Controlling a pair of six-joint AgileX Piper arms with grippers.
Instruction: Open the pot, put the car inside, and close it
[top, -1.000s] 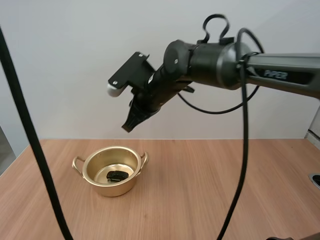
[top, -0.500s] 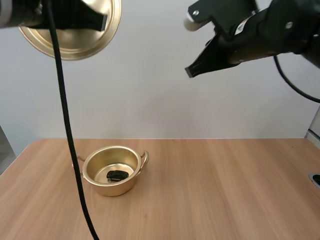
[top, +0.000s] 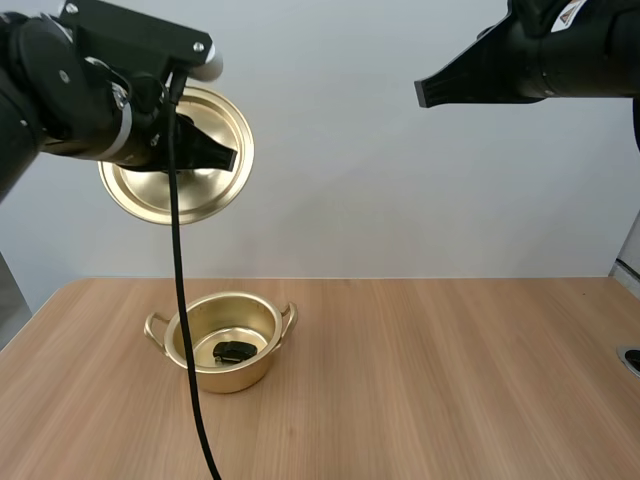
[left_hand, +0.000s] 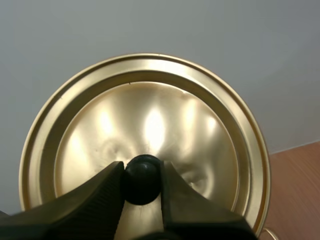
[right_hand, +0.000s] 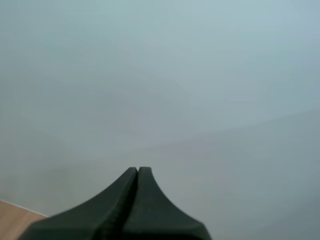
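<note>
Golden pot (top: 221, 343) stands open toward the left side of the wooden counter (top: 450, 380), with wide open wood to its right. The small black car (top: 234, 351) lies on the pot's bottom, its long axis roughly left-right. High above the pot, the left jaws pinch the black knob (left_hand: 142, 179) of the lid (top: 180, 160), which is held nearly on edge. The right jaws, pressed together on nothing, hang high and well apart.

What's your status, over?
Left gripper shut on lid, held up off the pot. Right gripper shut, empty, raised. Car inside open pot. Nothing between lid and pot.
</note>
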